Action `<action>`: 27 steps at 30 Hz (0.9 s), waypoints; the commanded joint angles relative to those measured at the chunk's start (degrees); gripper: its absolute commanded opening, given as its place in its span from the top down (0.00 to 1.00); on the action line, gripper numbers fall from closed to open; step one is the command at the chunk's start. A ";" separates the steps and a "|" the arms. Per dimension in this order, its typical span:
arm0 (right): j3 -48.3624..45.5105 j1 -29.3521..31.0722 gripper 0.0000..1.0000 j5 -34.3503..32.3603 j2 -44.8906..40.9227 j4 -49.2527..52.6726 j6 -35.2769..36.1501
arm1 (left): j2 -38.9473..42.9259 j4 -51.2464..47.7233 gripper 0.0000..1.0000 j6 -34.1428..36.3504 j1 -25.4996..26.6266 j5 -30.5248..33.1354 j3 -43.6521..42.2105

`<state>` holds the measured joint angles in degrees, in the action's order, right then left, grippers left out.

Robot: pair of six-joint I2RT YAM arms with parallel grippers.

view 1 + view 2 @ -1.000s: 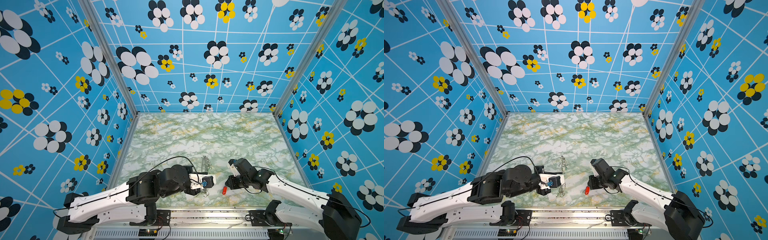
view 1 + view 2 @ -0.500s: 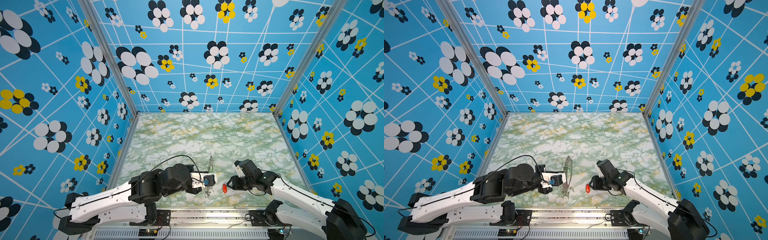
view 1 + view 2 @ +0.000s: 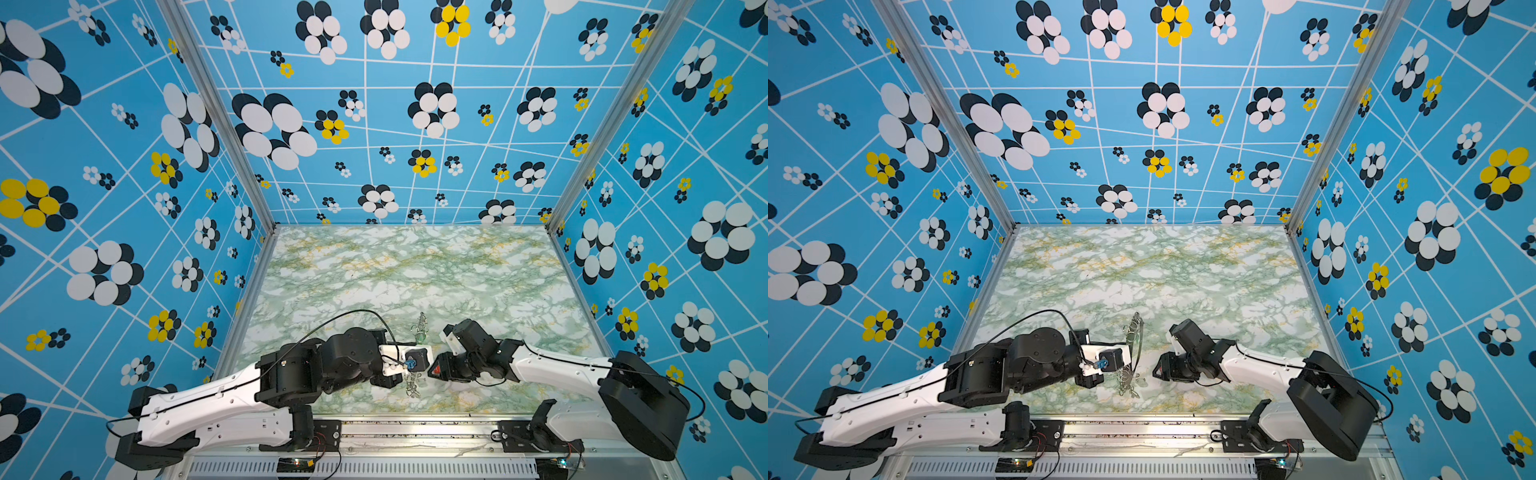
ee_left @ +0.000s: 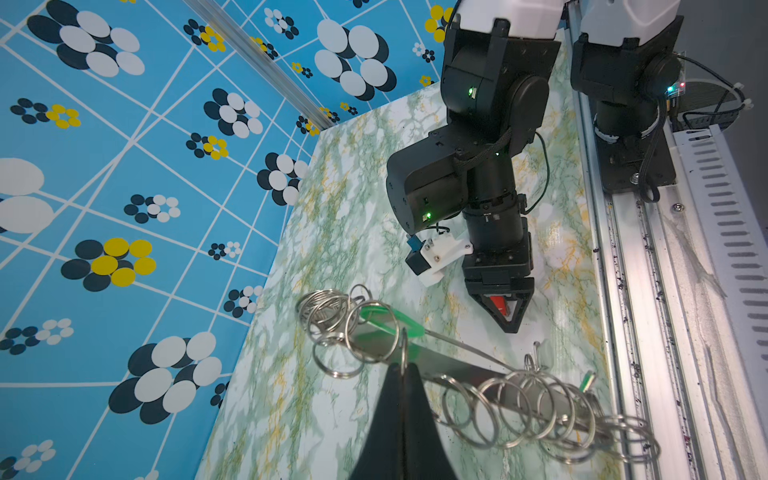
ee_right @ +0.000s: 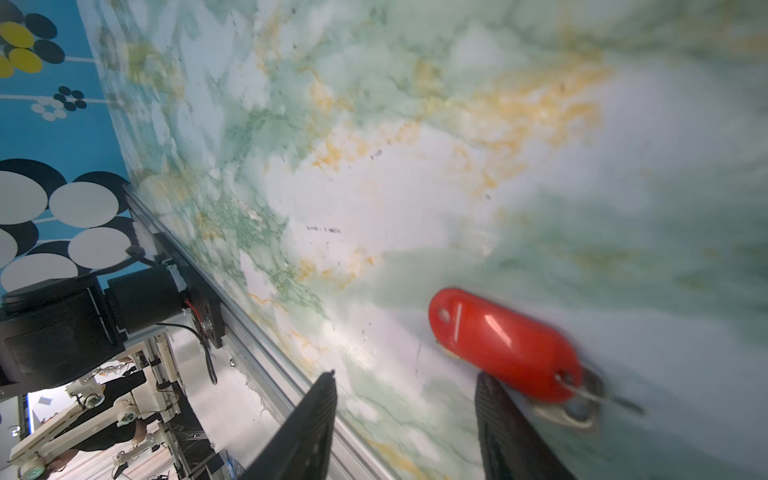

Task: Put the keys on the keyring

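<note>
**Desk:** Who has the keyring (image 4: 465,368)?

**Photographer:** The left gripper (image 4: 401,368), its black fingers (image 4: 386,424) pressed together on the edge of the grey plate. In both top views the plate stands on edge, tilted, over the green marbled table (image 3: 415,270). It is near the table's front edge, between the two arms.

**Desk:** And the keys?

**Photographer:** A green tag (image 4: 388,318) sits among the bunched wire rings (image 4: 324,309) at one end of the plate. Whether it is threaded on one, I cannot tell. The red tag (image 5: 503,340) lies flat on the table, with a small silver key (image 5: 575,409), blurred, at its end.

**Desk:** The right gripper (image 5: 406,376)?

**Photographer:** Low over the table just beside the keyring, its fingers (image 5: 307,436) parted. One fingertip is close against the red tag's key end, though contact cannot be made out. The other stands clear, with bare marble between them. From the left wrist camera, the red tag shows between those parted fingers
</note>
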<state>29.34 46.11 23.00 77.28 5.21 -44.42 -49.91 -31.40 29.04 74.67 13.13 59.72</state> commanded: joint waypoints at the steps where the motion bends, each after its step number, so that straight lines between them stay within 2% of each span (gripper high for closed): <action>1: 1.63 0.30 0.43 -2.01 -1.12 0.47 2.13 | 1.09 -0.03 1.00 -1.44 -0.41 0.73 1.68; 10: 1.81 -0.40 0.45 -14.21 -13.99 17.77 4.48 | 1.45 0.17 1.00 -1.70 -0.32 0.46 1.62; 13: -0.12 -0.76 0.52 -14.02 -14.94 17.07 4.30 | 1.22 0.66 1.00 -1.37 -0.32 0.35 1.50; 16: 0.24 -0.98 0.56 -12.20 -13.10 14.28 4.60 | 1.07 0.98 1.00 -1.31 -0.32 0.15 1.52; 21: 0.91 -1.17 0.57 -10.35 -8.48 10.55 4.65 | 0.95 0.11 1.00 -1.34 -0.32 0.31 2.16; 27: 1.88 -4.33 0.57 -8.77 -3.63 8.48 6.98 | 1.31 -0.43 1.00 -1.53 -0.32 0.57 2.16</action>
<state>30.15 42.74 12.93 72.23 15.33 -39.46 -49.41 -32.84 28.03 74.67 13.13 59.75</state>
